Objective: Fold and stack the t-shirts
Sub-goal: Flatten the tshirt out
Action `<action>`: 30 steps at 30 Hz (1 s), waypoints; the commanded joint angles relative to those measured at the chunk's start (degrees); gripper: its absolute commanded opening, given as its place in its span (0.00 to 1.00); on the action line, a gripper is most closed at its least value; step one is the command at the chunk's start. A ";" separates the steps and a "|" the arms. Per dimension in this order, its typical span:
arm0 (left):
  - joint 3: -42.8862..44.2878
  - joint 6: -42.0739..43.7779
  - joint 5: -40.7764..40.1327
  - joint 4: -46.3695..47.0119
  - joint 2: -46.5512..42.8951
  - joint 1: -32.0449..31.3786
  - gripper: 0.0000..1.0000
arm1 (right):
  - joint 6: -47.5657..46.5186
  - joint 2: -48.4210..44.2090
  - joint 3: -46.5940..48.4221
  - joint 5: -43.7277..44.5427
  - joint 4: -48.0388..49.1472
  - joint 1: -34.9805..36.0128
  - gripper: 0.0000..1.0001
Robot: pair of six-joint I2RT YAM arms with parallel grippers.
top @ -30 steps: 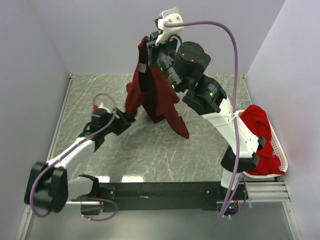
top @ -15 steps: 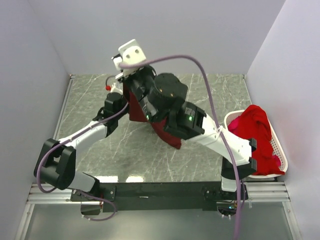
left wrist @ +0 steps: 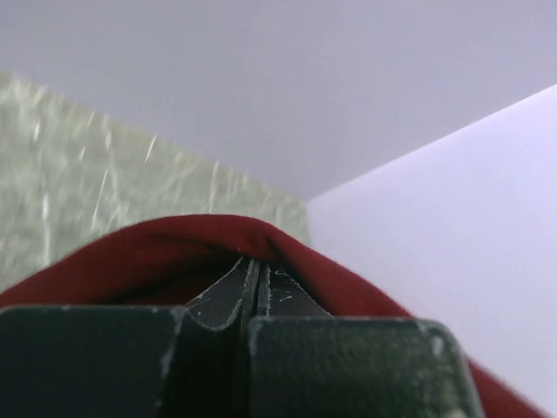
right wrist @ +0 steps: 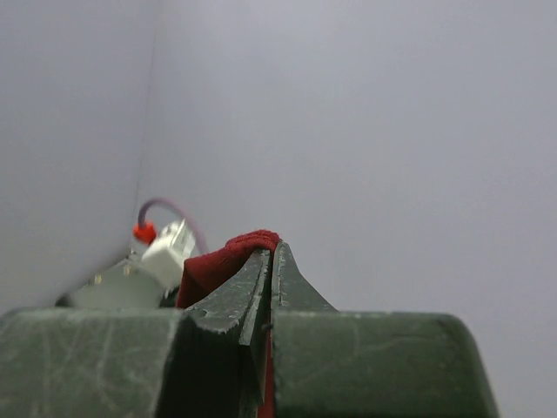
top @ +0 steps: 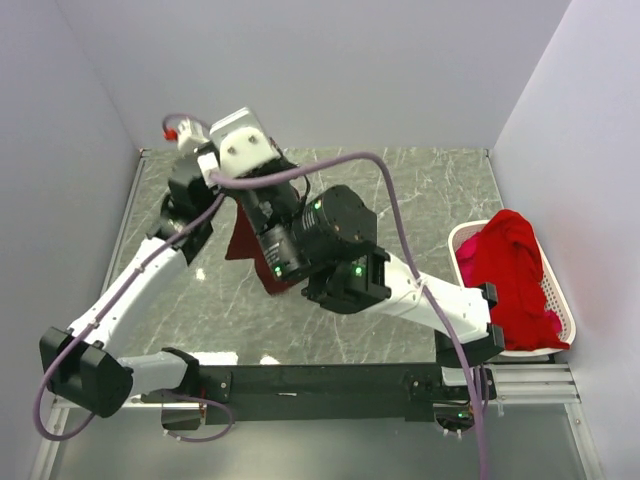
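A dark maroon t-shirt [top: 243,243] hangs bunched between both arms over the back left of the table, mostly hidden behind the right arm in the top view. My left gripper [left wrist: 258,261] is shut, with maroon cloth [left wrist: 174,248] draped over its tips. My right gripper [right wrist: 271,248] is shut on a fold of the same shirt [right wrist: 226,257], held up toward the back wall. Other red t-shirts [top: 510,268] lie heaped in the basket at the right.
The white perforated basket [top: 566,322] stands at the table's right edge. The right arm's elbow [top: 340,250] spans the middle of the marbled table [top: 420,190]. Walls close in the back and left corner near both grippers.
The right arm swung left with the maroon shirt. The left arm rose toward the back left and its jaws closed on the shirt.
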 commanded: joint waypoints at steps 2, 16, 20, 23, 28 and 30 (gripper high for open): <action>15.36 5.59 0.18 -5.77 3.02 0.24 0.00 | -4.82 0.01 2.46 2.32 8.45 -1.09 0.00; 33.66 12.00 1.14 -20.64 28.06 2.09 0.12 | 62.04 -3.32 -26.98 -12.69 -40.27 -50.40 0.00; 36.05 12.10 5.54 -20.22 37.39 2.35 0.29 | 68.66 -4.49 -38.83 -18.93 -39.90 -57.07 0.03; 33.07 10.00 1.80 -20.55 36.61 2.70 0.42 | 72.53 -3.60 -44.28 -23.07 -39.91 -60.25 0.20; 20.52 0.00 -10.62 -28.90 26.43 3.32 0.41 | 76.14 -3.95 -49.31 -26.33 -39.55 -64.12 0.55; 9.01 -2.83 -11.50 -28.56 20.57 3.32 0.40 | 76.32 -4.04 -49.31 -24.93 -40.69 -64.38 0.64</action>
